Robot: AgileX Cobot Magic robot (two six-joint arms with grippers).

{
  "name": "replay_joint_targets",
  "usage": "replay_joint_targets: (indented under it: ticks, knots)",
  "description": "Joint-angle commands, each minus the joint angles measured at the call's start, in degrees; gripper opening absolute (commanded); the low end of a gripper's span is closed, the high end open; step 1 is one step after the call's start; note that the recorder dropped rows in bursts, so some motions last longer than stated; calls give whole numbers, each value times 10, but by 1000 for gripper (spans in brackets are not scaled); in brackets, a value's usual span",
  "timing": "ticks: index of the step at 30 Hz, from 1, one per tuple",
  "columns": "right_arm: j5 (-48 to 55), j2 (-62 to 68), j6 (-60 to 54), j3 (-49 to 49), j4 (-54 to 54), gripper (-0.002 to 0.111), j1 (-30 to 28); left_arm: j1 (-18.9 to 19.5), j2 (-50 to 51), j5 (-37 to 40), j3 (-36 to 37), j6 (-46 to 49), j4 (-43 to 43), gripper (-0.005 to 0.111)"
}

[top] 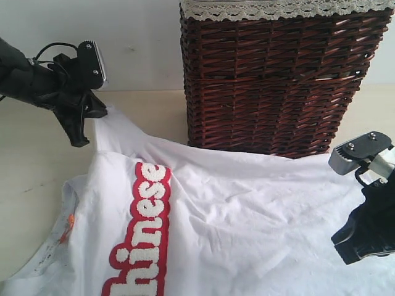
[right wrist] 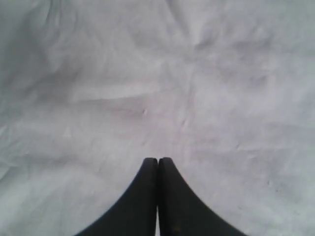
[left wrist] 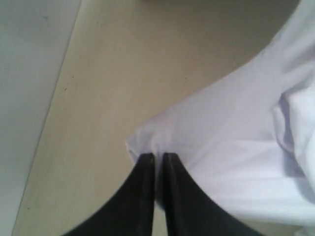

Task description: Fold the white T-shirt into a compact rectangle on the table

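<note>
White and rumpled, the T-shirt (top: 247,209) lay spread over the near part of the table (top: 37,154), chest up. Its red strip of fuzzy lettering (top: 148,234) ran toward the near edge on the left. The shirt's far-left corner rose into a peak above the table. The left gripper (left wrist: 158,156) was clenched on that corner, its two black fingers pressed together with the hem nipped between their tips. The right gripper (right wrist: 157,160) hung over the right side of the shirt with its fingers closed tight. Whether any cloth was caught between them could not be told.

The shirt ran off the near edge of the exterior view, so its near part was cut off and only "hinese" could be read. A small orange tag (top: 70,219) showed at the neck on the left, too small to read.

The left wrist view alone showed the pinch itself, with bare table beyond it and a pale grey band along one side that was hard to make out. The right wrist view held nothing but wrinkled white cloth. Only the exterior view clearly showed the dark wicker basket (top: 271,80) with its lace trim (top: 278,7). It stood at the far side, and the shirt's far edge lay at its foot.
</note>
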Motion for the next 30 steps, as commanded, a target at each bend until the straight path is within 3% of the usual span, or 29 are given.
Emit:
replay_joint_targets:
  ticks: [1, 6, 10, 15, 19, 21, 24, 27, 30]
  knots:
    - [12, -6, 3, -4, 1, 0, -1, 6, 13, -61, 2, -6, 24, 0]
    - [18, -6, 3, -4, 1, 0, -1, 6, 44, -136, 2, -6, 22, 0]
    - [21, -6, 4, -4, 1, 0, -1, 6, 65, -146, 2, -23, 20, 6]
    - [35, -6, 4, -4, 4, 0, -1, 4, 70, -242, -3, -53, -19, 40]
    - [34, -6, 4, -4, 4, 0, -1, 4, 70, -251, -29, -105, -94, 65]
    - [34, -6, 4, -4, 4, 0, -1, 4, 67, -222, -33, -153, -153, 69]
    - [34, -6, 4, -4, 4, 0, -1, 5, 53, -73, -31, -209, -190, 69]
    - [36, -6, 4, -4, 4, 0, -1, 6, 26, 98, -31, -318, -147, 65]
    - [36, -6, 4, -4, 4, 0, -1, 6, -2, 211, -31, -378, -49, 52]
